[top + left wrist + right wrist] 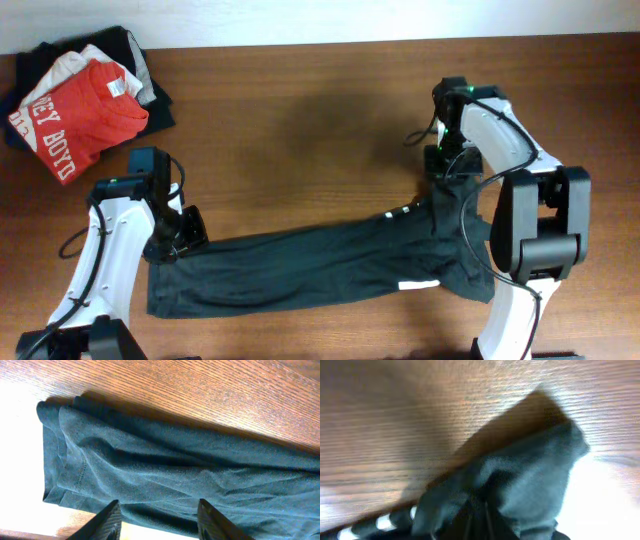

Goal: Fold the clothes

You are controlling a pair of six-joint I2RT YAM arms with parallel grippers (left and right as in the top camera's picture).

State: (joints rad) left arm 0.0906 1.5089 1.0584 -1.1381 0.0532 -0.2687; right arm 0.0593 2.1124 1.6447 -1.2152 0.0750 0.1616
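Note:
The clothes point(300, 265), a dark charcoal T-shirt, lie folded into a long strip across the near half of the wooden table point(300, 110). A bit of white print point(420, 286) shows near its right end. My left gripper point(180, 238) sits at the strip's left end. In the left wrist view its jaws point(161, 512) stand open just above the fabric point(175, 470), holding nothing. My right gripper point(447, 165) is at the right end, where the cloth rises in a bunch. In the blurred right wrist view the jaws point(479, 520) are shut on gathered fabric point(530, 475).
A pile of other garments lies at the table's far left corner, with a red T-shirt point(85, 115) lettered "BOYD" on top of grey, white and black pieces point(150, 90). The table's far edge point(320, 42) meets a white wall.

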